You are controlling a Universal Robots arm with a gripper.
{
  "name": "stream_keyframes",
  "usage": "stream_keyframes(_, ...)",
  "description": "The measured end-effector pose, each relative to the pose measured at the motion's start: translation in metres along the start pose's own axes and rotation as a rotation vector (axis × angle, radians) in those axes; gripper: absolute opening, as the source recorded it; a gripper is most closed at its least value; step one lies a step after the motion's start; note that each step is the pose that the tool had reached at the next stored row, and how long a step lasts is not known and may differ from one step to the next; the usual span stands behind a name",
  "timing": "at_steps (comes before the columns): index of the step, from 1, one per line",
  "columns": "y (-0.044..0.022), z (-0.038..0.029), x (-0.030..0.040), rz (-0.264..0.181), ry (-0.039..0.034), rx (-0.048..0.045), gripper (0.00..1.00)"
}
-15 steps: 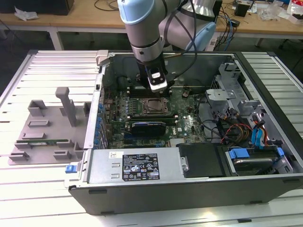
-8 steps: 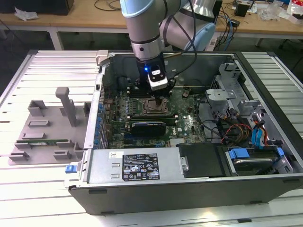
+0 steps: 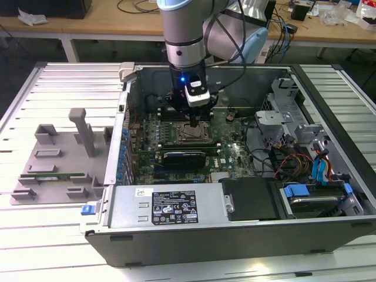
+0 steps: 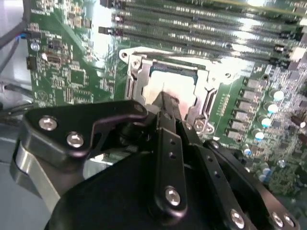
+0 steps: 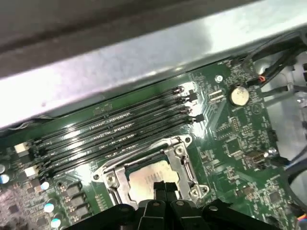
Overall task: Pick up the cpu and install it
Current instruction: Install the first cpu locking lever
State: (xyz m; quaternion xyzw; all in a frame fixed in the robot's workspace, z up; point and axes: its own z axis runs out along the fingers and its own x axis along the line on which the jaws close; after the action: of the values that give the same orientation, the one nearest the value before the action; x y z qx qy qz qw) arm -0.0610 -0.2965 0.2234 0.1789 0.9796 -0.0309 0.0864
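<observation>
Gripper [image 4: 163,98] at exterior view centre, lowered over socket frame [image 4: 136,79] on motherboard [image 4: 62,72]; fingers pressed together, tips touching chip [image 4: 156,86] seated in socket.

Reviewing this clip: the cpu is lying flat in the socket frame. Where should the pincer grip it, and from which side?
Judging by its pose, from straight above, on two opposite thin edges: the cpu lies flat inside the socket frame, whose metal walls block any sideways approach. The pincer hangs directly over it.
</observation>
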Motion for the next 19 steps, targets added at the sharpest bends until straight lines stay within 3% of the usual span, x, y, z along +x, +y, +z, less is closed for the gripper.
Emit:
stream_keyframes(2,-0.0005,0.0000,-0.0002,-0.026,0.0001,-0.0041,0.11)
stream_keyframes(5,-0.0005,0.0004,-0.0001,-0.125,0.0019,-0.0192,0.11)
stream_keyframes(6,-0.0005,0.0007,-0.0001,-0.181,0.0037,-0.0270,0.11)
stream_keyframes(7,-0.0004,0.0012,0.0000,-0.225,0.0079,-0.0319,0.11)
stream_keyframes(9,-0.0005,0.0018,0.0001,-0.268,0.0179,-0.0321,0.11)
stream_keyframes(10,-0.0007,0.0025,-0.0002,-0.284,0.0311,-0.0263,0.11)
stream_keyframes(11,-0.0027,0.0037,-0.0024,-0.294,0.0581,-0.0155,0.11)
stream_keyframes(12,-0.0038,0.0044,-0.0052,-0.295,0.0698,-0.0129,0.11)
stream_keyframes(13,-0.0043,0.0047,-0.0081,-0.295,0.0752,-0.0132,0.11)
stream_keyframes(17,-0.0047,-0.0102,-0.0115,-0.295,0.0773,-0.0150,0.11)
stream_keyframes(19,-0.0088,-0.0116,-0.0138,-0.295,0.0790,-0.0149,0.11)
